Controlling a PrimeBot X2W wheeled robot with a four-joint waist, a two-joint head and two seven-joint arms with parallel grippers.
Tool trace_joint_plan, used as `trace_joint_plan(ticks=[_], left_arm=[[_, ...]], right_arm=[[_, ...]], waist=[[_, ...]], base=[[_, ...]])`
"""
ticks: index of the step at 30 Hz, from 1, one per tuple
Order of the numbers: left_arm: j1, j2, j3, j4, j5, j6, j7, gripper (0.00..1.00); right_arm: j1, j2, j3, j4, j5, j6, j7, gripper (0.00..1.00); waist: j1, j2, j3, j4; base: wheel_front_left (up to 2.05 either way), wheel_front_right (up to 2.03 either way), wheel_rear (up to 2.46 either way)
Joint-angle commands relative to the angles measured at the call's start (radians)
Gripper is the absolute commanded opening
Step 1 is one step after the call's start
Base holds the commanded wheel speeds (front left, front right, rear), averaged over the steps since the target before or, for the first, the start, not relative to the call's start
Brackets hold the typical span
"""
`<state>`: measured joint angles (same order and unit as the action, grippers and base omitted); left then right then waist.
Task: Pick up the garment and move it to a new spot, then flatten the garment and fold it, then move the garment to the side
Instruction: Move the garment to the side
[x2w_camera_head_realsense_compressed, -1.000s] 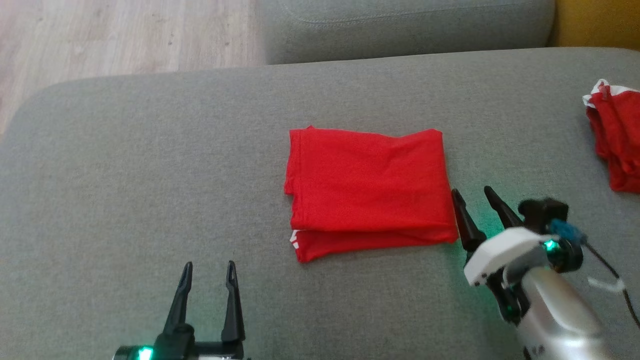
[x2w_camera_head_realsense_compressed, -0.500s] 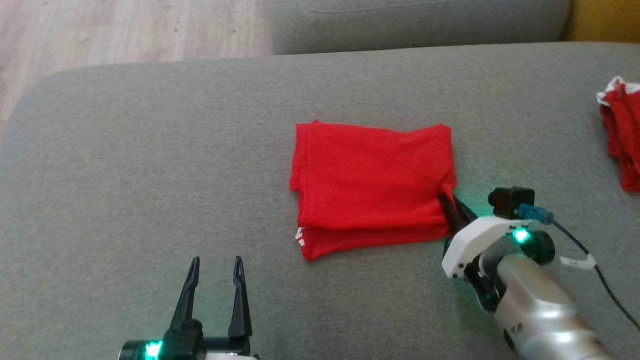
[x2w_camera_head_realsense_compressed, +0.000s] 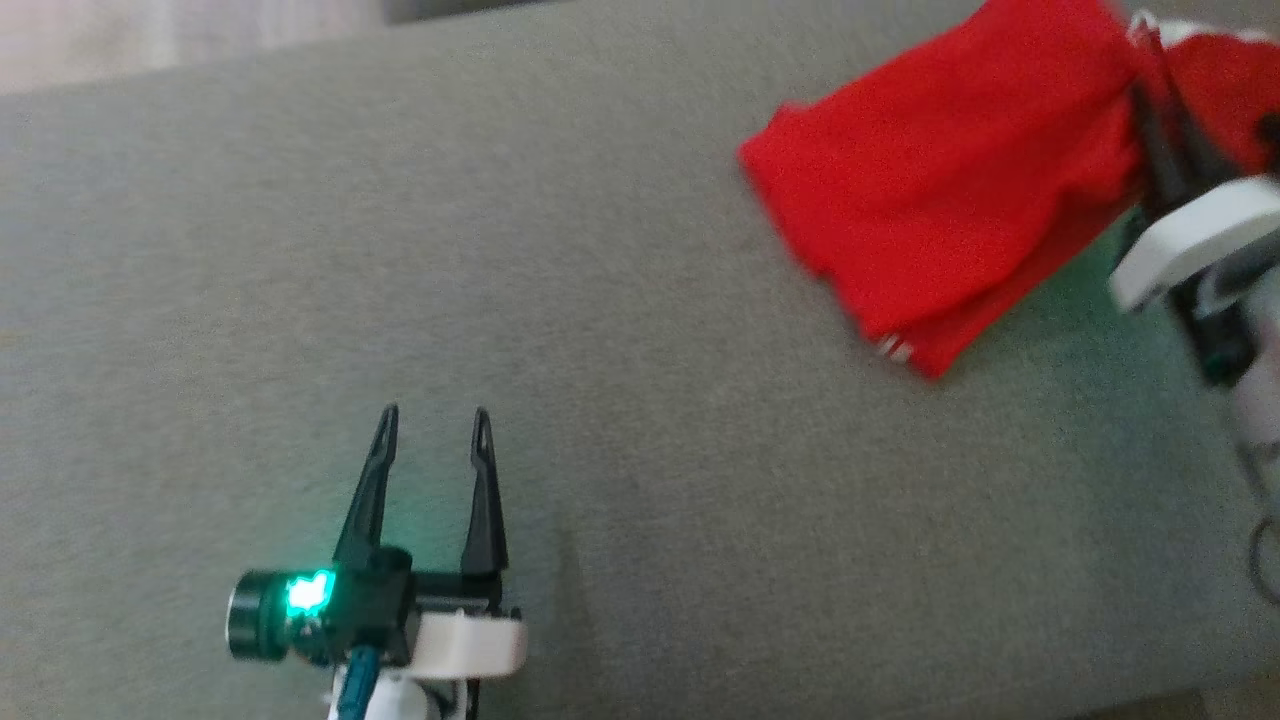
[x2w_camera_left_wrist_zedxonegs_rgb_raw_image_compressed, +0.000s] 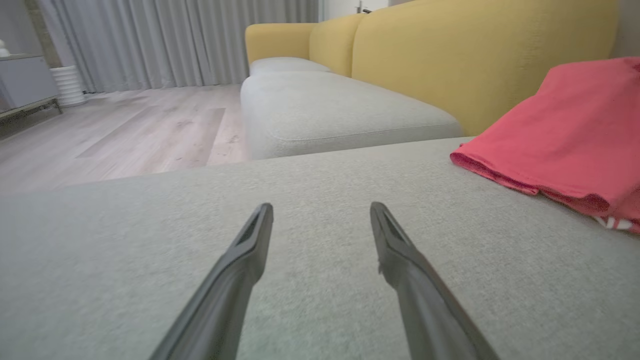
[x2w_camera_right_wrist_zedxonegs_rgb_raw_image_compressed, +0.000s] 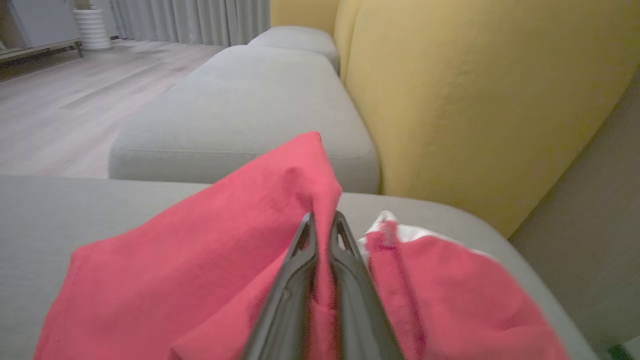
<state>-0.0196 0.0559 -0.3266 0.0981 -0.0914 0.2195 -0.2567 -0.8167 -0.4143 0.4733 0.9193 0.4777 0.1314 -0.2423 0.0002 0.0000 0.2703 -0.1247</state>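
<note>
Your right hand (x2w_camera_right_wrist_zedxonegs_rgb_raw_image_compressed: 322, 222), fingers pressed together, pinches the red garment (x2w_camera_head_realsense_compressed: 940, 190) by its right edge at the upper right of the head view; its lower left edge lies on the grey cushion (x2w_camera_head_realsense_compressed: 500, 250). Your left hand (x2w_camera_head_realsense_compressed: 435, 415), lower left, stands spread over the cushion.

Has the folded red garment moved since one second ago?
Yes. The garment, held by the right gripper, moved right across the cushion, and now reaches the other red pile.

garment (x2w_camera_head_realsense_compressed: 950, 190) blurred, right tool (x2w_camera_head_realsense_compressed: 1150, 60) blurred at frame edge
</note>
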Motion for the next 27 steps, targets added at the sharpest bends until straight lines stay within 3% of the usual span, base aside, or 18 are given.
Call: trace_joint_plan(ticks=[1, 9, 10, 11, 12, 19, 23, 27], left_arm=[[-0.040, -0.006, 0.024, -0.022, 0.017, -0.001, -0.005, 1.00], [-0.111, -0.006, 0.014, 0.005, 0.060, -0.013, -0.005, 1.00], [-0.115, -0.006, 0.013, 0.008, 0.061, -0.015, -0.005, 1.00], [-0.119, -0.006, 0.011, 0.011, 0.062, -0.016, -0.005, 1.00], [-0.123, -0.006, 0.009, 0.013, 0.063, -0.017, -0.005, 1.00], [-0.140, -0.006, 0.000, 0.011, 0.046, -0.007, -0.005, 1.00], [-0.132, -0.006, 0.006, -0.026, 0.018, 0.016, -0.005, 1.00], [-0.106, -0.006, 0.024, -0.069, -0.022, 0.035, -0.005, 1.00]], right_arm=[[-0.031, -0.038, -0.011, -0.038, -0.007, -0.001, -0.017, 0.00], [-0.078, -0.145, -0.143, -0.083, -0.032, -0.001, -0.019, 0.00], [-0.077, -0.151, -0.163, -0.079, -0.040, -0.001, -0.019, 0.33], [-0.077, -0.153, -0.182, -0.077, -0.050, -0.001, -0.019, 0.96], [-0.076, -0.153, -0.207, -0.081, -0.061, -0.001, -0.019, 1.00], [0.005, -0.095, -0.424, -0.147, -0.231, -0.001, -0.019, 1.00], [0.121, 0.013, -0.502, -0.215, -0.280, -0.001, -0.019, 1.00], [0.256, 0.126, -0.477, -0.300, -0.238, -0.001, -0.019, 1.00]], waist=[[-0.0002, 0.0000, 0.077, -0.067], [-0.0002, 0.0000, 0.148, -0.114], [-0.0002, 0.0000, 0.152, -0.116], [-0.0002, 0.0000, 0.155, -0.118], [-0.0002, 0.0000, 0.158, -0.118], [-0.0002, 0.0000, 0.142, -0.099], [-0.0002, 0.0000, 0.098, -0.072], [-0.0002, 0.0000, 0.035, -0.045]], base=[[0.00, 0.00, 0.00], [0.00, 0.00, 0.00], [0.00, 0.00, 0.00], [0.00, 0.00, 0.00], [0.00, 0.00, 0.00], [0.00, 0.00, 0.00], [0.00, 0.00, 0.00], [0.00, 0.00, 0.00]])
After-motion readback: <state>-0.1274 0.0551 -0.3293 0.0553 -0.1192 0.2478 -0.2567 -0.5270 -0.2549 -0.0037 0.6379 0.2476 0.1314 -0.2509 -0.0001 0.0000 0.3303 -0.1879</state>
